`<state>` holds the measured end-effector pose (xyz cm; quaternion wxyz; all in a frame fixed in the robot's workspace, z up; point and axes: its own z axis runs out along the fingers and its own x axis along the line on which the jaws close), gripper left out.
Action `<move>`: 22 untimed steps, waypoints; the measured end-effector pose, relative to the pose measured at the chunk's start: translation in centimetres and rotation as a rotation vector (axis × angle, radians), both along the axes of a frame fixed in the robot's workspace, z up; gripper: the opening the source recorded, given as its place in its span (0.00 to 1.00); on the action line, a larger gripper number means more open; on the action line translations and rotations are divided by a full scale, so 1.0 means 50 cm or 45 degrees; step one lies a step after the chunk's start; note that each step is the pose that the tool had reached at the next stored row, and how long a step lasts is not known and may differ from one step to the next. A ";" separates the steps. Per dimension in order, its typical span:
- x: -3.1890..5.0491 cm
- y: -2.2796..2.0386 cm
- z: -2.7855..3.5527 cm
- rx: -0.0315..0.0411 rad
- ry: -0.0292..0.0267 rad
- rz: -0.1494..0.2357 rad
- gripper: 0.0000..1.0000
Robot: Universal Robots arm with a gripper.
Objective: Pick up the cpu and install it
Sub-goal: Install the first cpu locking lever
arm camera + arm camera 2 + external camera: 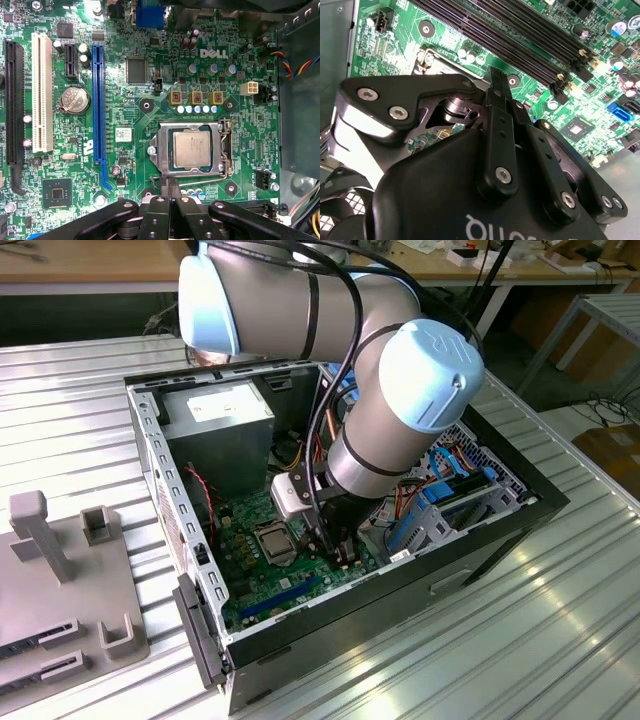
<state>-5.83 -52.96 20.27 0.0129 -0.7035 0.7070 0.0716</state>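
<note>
cpu [193, 148] already sits in the socket [192, 150]; end effector [173, 192] pressed together, empty afaict, just beside it; lever prob unlatched, so a bump could shift the chip.

Silver-tan cpu [193, 148] sits in a black-and-silver socket frame [224, 150] on the green motherboard [150, 90], beside a blue slot [98, 105].
</note>
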 end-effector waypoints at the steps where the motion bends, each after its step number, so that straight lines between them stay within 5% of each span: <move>1: 0.000 0.0000 -0.001 0.0000 -0.0001 0.000 0.11; 15: 0.004 -0.0001 -0.014 0.0000 -0.0001 0.000 0.11; 22: 0.004 0.0000 0.011 0.0014 -0.0030 0.000 0.11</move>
